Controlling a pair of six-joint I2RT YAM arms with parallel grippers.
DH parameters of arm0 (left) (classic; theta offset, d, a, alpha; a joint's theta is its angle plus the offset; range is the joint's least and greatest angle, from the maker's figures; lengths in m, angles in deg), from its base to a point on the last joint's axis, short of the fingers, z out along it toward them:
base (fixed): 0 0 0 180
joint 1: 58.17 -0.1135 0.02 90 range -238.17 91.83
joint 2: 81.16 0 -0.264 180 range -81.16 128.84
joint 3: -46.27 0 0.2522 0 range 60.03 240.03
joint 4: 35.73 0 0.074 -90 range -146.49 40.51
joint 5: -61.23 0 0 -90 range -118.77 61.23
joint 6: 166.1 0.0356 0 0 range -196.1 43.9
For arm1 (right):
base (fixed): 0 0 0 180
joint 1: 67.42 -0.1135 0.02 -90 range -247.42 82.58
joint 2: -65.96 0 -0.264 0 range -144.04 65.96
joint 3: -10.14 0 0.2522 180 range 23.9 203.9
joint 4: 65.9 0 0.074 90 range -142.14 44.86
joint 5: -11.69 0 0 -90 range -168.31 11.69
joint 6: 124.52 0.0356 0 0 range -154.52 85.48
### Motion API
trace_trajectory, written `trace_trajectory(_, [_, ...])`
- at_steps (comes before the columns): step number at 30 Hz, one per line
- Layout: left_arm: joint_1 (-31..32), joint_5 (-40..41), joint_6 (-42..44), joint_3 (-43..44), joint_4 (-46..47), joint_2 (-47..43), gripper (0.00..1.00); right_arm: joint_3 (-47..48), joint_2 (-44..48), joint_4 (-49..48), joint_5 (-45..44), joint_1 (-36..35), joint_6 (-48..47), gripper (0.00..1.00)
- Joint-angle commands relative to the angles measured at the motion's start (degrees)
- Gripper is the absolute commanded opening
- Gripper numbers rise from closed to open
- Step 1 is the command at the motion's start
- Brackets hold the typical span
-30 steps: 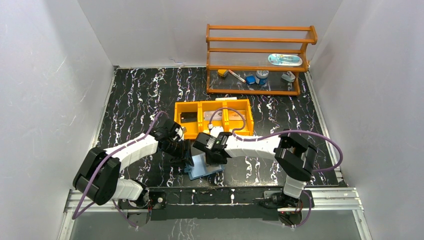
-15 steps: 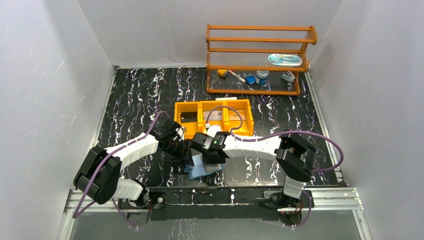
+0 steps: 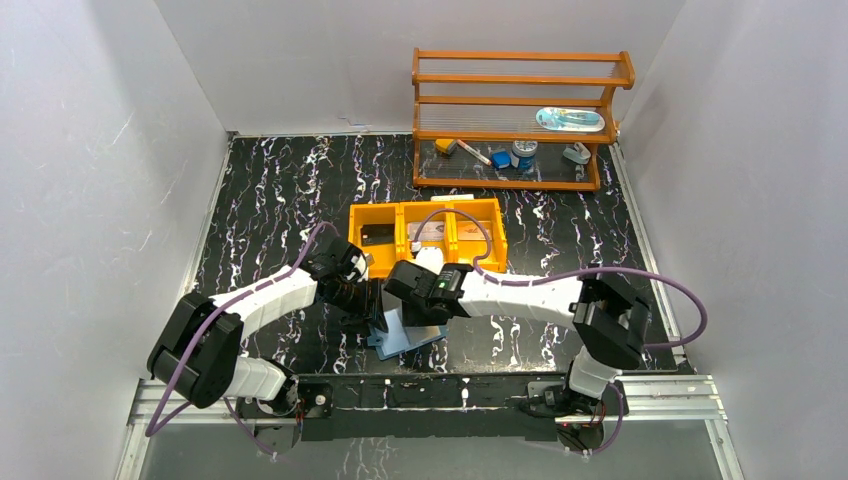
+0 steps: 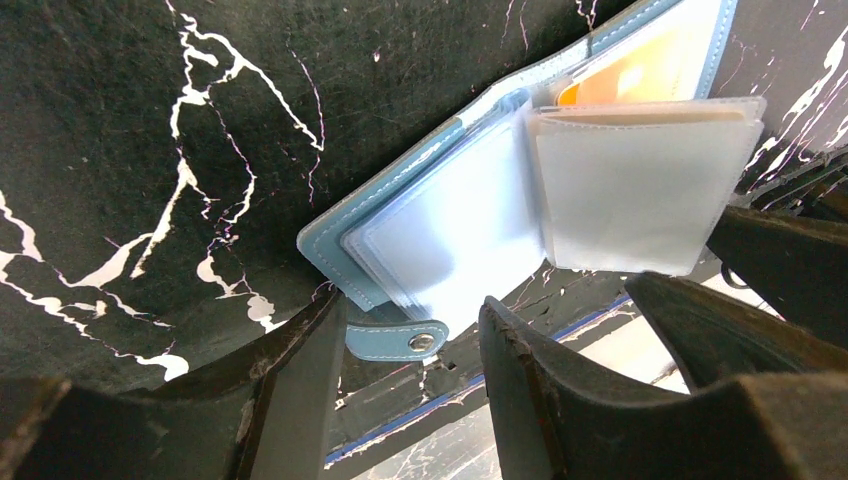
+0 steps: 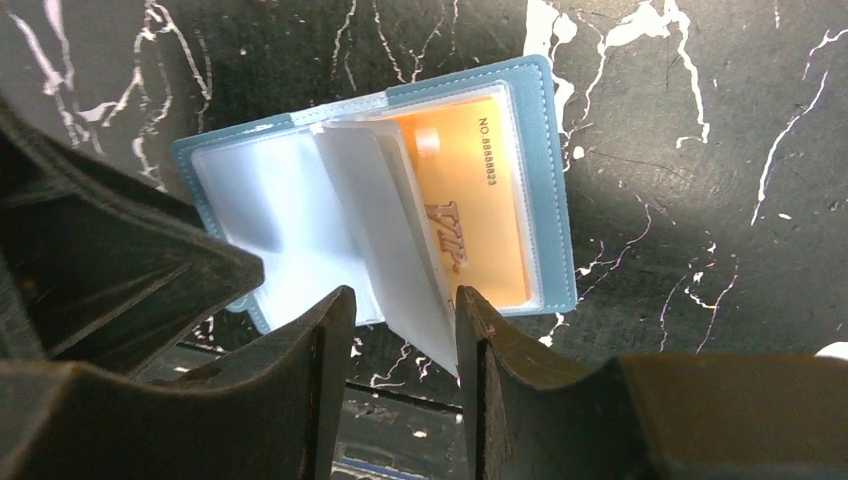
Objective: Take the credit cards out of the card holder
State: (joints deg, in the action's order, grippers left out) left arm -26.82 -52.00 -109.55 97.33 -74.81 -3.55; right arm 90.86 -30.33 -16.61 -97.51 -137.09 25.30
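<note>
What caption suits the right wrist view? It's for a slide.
Right gripper, jaws apart, straddles a clear sleeve of the open blue card holder; an orange card sits inside.

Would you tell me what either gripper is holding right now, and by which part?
Nothing is gripped: the right gripper straddles the card holder's clear sleeve, the left gripper its snap tab, both open.

The left gripper (image 4: 412, 300) and the right gripper (image 5: 405, 292) met over the card holder (image 3: 405, 340), so little room was left above it. Just behind it, the orange tray (image 3: 353, 225) closed the far side. The shelf rack (image 3: 520, 80) filled the far right. The table (image 3: 270, 190) at the far left gave free passage.
</note>
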Motion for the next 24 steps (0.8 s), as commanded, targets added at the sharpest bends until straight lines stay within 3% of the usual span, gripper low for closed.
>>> trace_trajectory(1, [0.13, -1.67, 0.02, 1.56, -0.65, -0.25, 0.49, -1.97, 5.0, -5.82, 0.33, -0.36, 1.35, 0.49])
trace_trajectory(6, [0.15, -1.66, 0.04, 1.55, -0.68, -0.43, 0.49, -6.84, 8.25, -15.87, 5.39, -0.38, 0.39, 0.49])
trace_trajectory(15, [0.18, 1.49, -1.29, 2.03, -2.09, -3.25, 0.49, -7.16, 5.23, -22.83, 13.42, -0.12, -1.84, 0.53])
trace_trajectory(24, [0.15, 14.57, -6.31, 2.77, -8.8, -9.89, 0.53, -8.78, 4.34, -26.44, 16.76, 0.78, -0.97, 0.56])
